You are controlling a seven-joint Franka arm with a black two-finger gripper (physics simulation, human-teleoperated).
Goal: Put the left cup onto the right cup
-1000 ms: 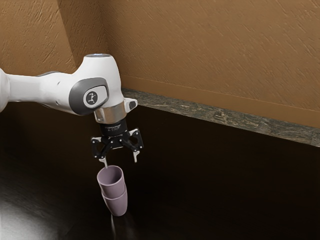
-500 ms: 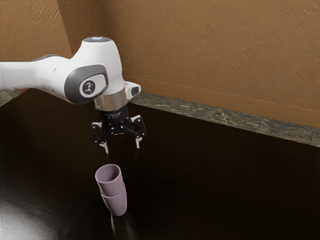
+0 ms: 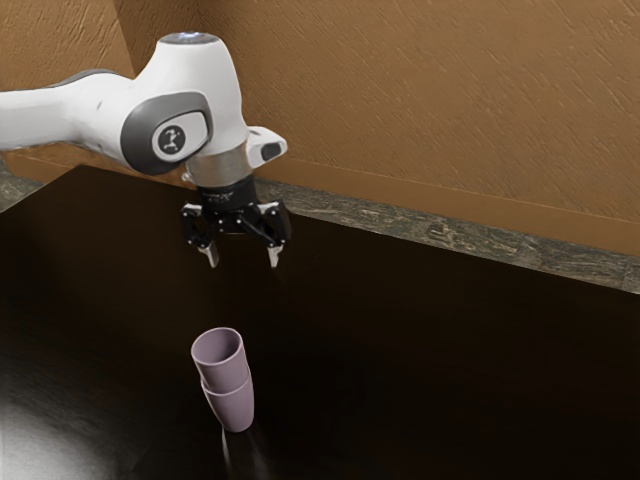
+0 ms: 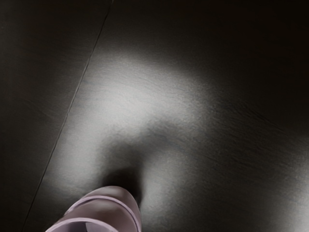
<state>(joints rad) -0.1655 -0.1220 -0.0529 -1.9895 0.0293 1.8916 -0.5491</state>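
Note:
Two mauve cups stand nested on the dark table: the upper cup [image 3: 219, 356] sits tilted slightly in the lower cup [image 3: 231, 406]. My gripper [image 3: 240, 256] hangs open well above them, with nothing between its fingers and clear of both cups. In the wrist view the stacked cups [image 4: 102, 215] appear under the hand, rims showing, on the glossy tabletop.
The dark table [image 3: 430, 360] spreads wide toward the exterior view's right. A speckled stone ledge [image 3: 450, 238] runs along the back under a brown textured wall [image 3: 430, 100].
My gripper has risen straight up from just above the upper cup's rim, staying open. The stacked cups have stayed where they were.

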